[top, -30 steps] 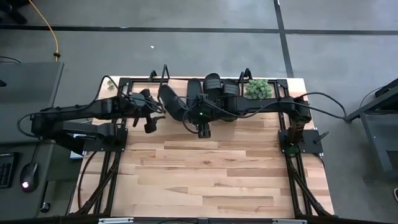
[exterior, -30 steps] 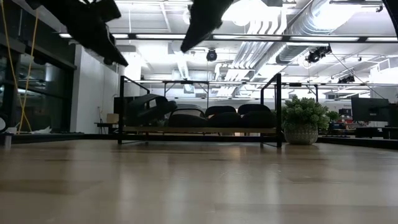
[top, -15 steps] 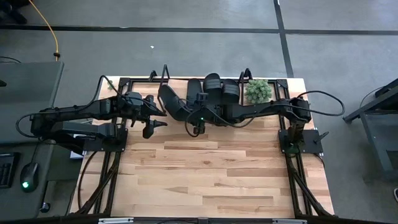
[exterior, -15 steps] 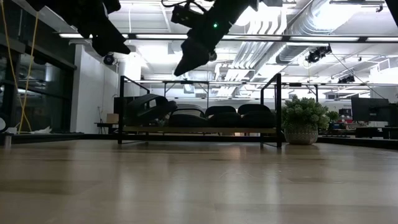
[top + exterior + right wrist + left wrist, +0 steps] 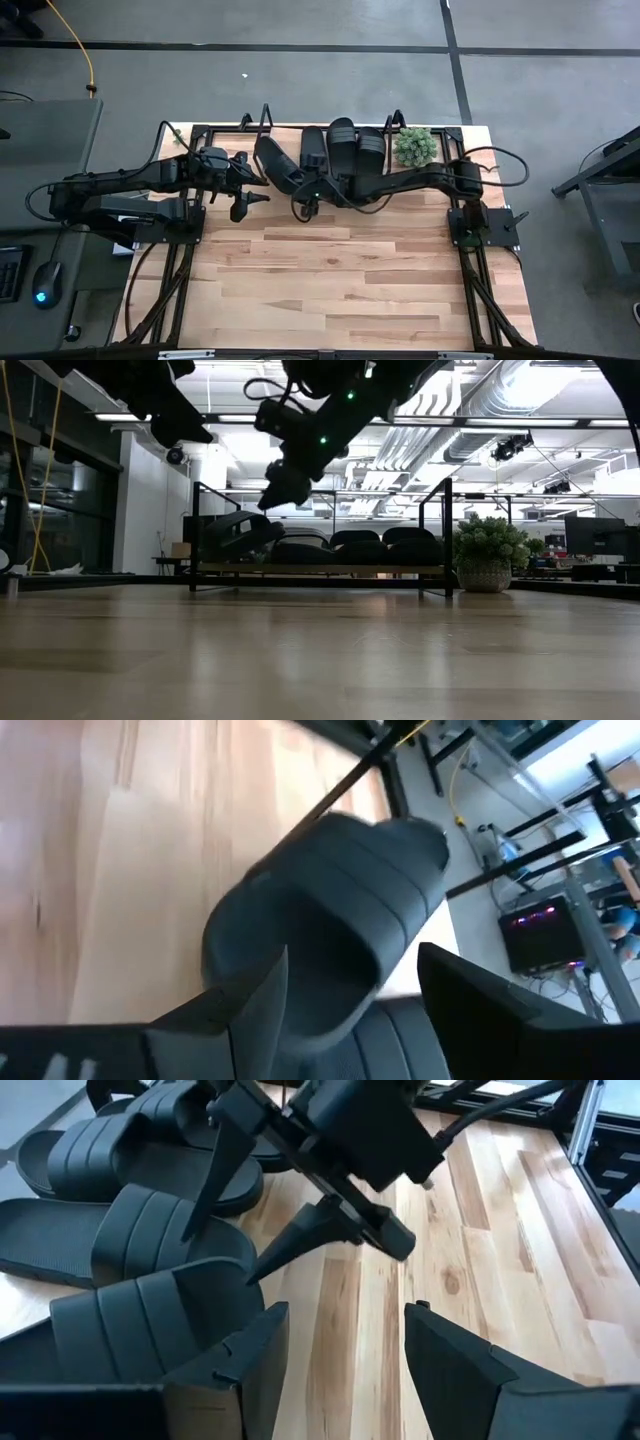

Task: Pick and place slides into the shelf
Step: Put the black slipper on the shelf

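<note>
Several black slides lie side by side on the shelf at the table's far edge. The leftmost slide lies slanted; in the low view this slide tilts, one end raised over the shelf board. My right gripper is open and hangs just near of that slide. In the right wrist view the slide's end shows beyond my open right gripper, and the fingers stand apart from it. My left gripper is open and waits in the air left of the right one.
A small potted plant stands on the table's far right, next to the shelf's right end frame. Bare wooden tabletop stretches toward the near edge. Black rails run along both table sides. The two grippers hover close together.
My right gripper has moved toward the table's left and come down, closing in on the tilted leftmost slide. Its fingers stay open. The slides have not moved.
</note>
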Available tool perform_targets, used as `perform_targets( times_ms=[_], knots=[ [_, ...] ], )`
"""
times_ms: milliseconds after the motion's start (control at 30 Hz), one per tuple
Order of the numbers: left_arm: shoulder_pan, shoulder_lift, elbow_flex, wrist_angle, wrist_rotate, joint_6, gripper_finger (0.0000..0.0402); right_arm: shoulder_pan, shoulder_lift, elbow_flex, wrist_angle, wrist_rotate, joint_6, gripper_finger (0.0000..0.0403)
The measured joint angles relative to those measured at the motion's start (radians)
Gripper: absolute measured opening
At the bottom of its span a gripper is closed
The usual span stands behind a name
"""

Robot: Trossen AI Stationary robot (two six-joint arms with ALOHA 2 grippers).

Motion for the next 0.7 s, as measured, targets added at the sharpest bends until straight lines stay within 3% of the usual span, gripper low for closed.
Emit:
perform_targets(
  times_ms=[500,700],
  knots=[
    [0.000,0.000,0.000,0.000,-0.015,-0.007,0.0184,-0.045,0.079,0.001,0.156,0.026,-0.050,0.0214],
    [0.000,0.000,0.000,-0.001,-0.016,-0.007,0.0184,-0.058,0.105,0.001,0.225,0.026,-0.050,0.0185]
  ],
)
